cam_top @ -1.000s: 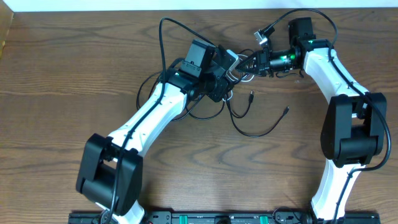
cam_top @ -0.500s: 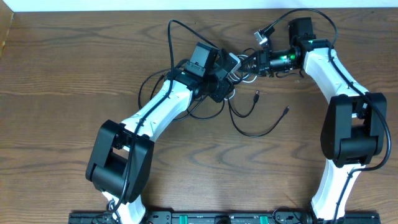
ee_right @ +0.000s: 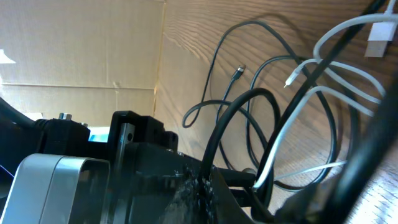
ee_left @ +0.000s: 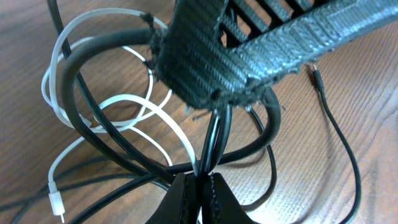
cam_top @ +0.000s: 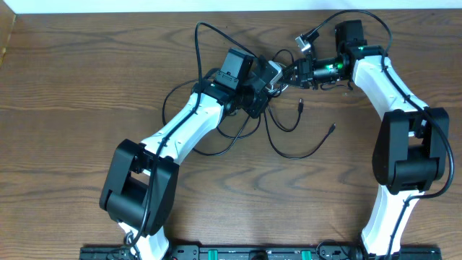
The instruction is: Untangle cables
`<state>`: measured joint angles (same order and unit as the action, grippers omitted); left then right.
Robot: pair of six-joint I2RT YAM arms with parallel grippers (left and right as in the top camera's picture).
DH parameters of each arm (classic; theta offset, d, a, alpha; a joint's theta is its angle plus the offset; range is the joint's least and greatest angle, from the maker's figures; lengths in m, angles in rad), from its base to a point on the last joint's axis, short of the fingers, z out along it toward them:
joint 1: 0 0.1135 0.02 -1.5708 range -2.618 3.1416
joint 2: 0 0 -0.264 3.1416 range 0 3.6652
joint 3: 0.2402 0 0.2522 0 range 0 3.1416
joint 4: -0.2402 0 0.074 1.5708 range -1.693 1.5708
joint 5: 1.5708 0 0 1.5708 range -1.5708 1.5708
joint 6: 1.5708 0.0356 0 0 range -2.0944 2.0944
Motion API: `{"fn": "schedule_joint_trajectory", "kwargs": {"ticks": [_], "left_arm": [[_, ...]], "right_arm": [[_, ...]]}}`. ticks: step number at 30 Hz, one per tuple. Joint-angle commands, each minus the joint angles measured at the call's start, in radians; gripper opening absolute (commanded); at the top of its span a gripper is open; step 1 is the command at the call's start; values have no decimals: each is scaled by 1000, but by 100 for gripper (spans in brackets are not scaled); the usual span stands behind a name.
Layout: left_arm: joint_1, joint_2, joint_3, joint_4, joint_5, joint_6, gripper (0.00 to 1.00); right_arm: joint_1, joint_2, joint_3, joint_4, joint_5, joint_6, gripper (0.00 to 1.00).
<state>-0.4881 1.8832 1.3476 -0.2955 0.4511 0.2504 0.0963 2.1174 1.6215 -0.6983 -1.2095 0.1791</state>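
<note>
left gripper (ee_left: 199,190) pinched right down, tips clamped on two thin black strands of the cables (ee_left: 210,146); those strands run straight up from its tips to the right gripper (ee_left: 217,56), whose woven-textured fingers are closed tight too, gripping the same knot from above; seen from overhead, the two grippers sit almost touching near the far edge of the table (cam_top: 72,144), tangle between and beneath them; cables look like this: several glossy black cords of differing thickness, looped over and through one another, plus one white cord (ee_left: 134,102) coiled in a few loose rings threaded among the black loops; white cord ends in a small white plug (ee_left: 56,202) lying on the wood; one thinner black cord (ee_left: 342,143) trails off to the side, apart from the knot, ending in a slim jack tip; overhead, black loops spill onto the table on the near side, two free plug ends (cam_top: 332,128) lying apart; another black loop arcs out beside the left arm (cam_top: 177,130)
</note>
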Motion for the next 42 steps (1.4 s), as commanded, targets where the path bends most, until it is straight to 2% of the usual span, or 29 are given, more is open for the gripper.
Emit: {"fn": "schedule_joint_trajectory", "kwargs": {"ticks": [1,16,30,42], "left_arm": [[10,-69,-3,-24,17,-73,7],[114,-370,-3,-288,10,-73,7],[276,-563,-3,-332,13,-206,7],[459,-726,-3,-332,8,-328,7]], "right_arm": [[-3,-34,20,0,23,8,1],[-51,-34,20,-1,253,8,1],[-50,-34,18,-61,763,7,1],[-50,-34,18,-93,1020,7,1]]}}
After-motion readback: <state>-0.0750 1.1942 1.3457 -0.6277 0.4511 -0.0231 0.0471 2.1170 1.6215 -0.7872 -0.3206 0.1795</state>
